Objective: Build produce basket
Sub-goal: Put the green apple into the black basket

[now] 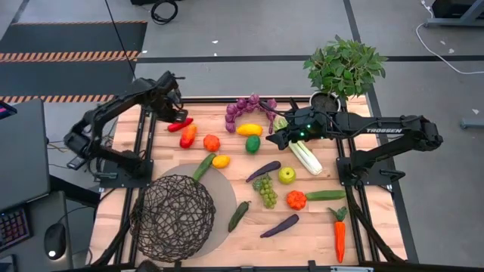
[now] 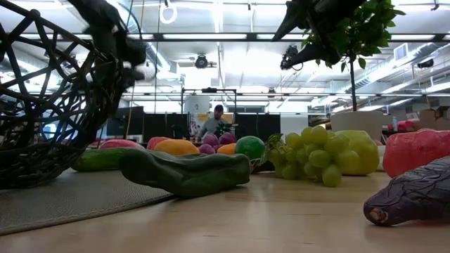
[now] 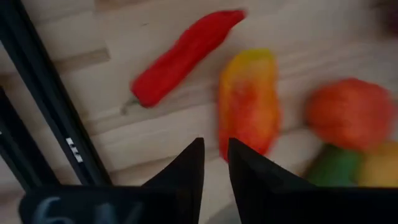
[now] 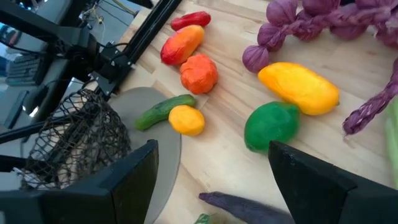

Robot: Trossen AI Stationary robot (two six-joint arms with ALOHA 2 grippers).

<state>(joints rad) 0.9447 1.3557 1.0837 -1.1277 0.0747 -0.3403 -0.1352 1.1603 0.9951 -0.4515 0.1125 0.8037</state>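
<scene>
left gripper (image 3: 215, 163) fingers nearly together, empty, arm bent down over red chili (image 1: 180, 125) and orange pepper (image 3: 247, 109) at the table's far left. right gripper (image 4: 211, 180) wide, empty, arm stretched over celery (image 1: 307, 157). basket (image 1: 172, 217) near left, holds no produce.

Readable only as white "TROSSEN" lettering on the right arm's (image 1: 393, 130) forearm, toward three o'clock of the table (image 1: 318, 227) in the high view.
</scene>
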